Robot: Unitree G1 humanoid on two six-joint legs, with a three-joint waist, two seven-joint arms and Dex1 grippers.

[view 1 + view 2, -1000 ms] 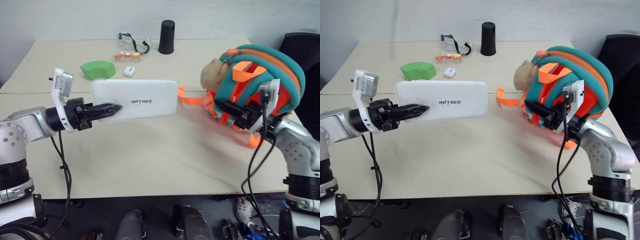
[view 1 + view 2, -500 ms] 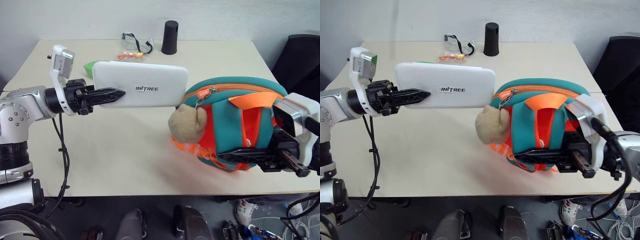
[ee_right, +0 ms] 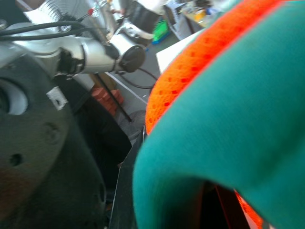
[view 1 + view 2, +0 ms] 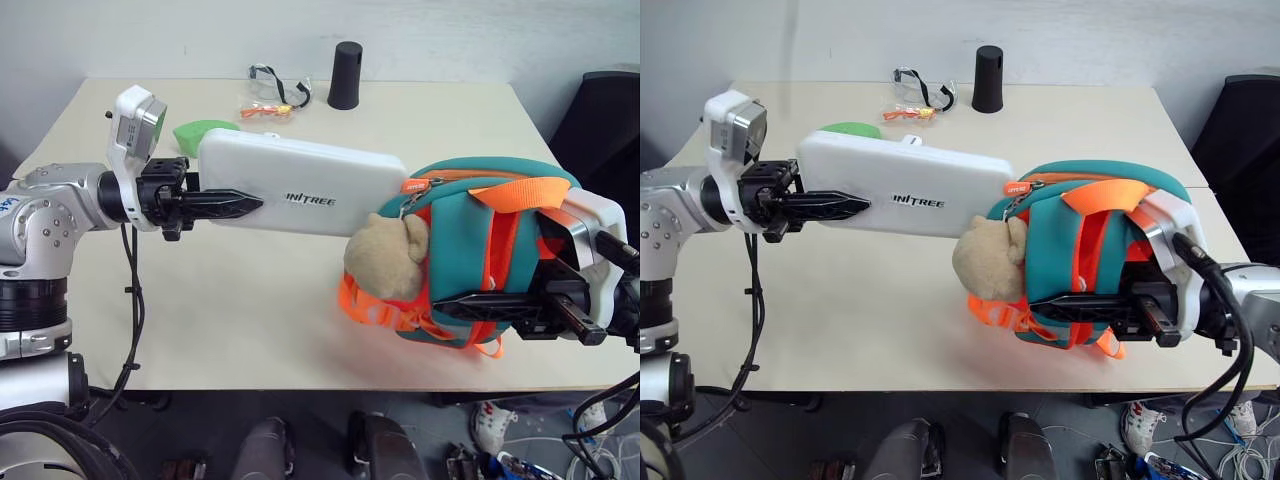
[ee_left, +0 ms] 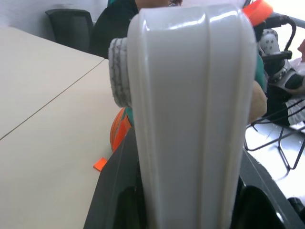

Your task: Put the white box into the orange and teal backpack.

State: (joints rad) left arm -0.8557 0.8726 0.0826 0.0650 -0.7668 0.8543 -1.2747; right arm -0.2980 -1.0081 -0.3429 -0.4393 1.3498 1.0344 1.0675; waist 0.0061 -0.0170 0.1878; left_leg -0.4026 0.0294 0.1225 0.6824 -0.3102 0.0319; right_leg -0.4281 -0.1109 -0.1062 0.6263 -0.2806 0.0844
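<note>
Left claw (image 4: 235,203) pinched one short end of the white box (image 4: 300,185), holding it level above the worktop (image 4: 230,310) with the far end touching, or just short of, the top of the orange and teal backpack (image 4: 480,250). Right claw (image 4: 470,305) was pressed shut on the backpack's lower edge, apparently on a strap, holding it near the front right corner, plush toy (image 4: 385,262) facing the box. No open mouth was visible. To do this step well, the zip opening probably needs to face the box before the box is pushed lengthwise.
</note>
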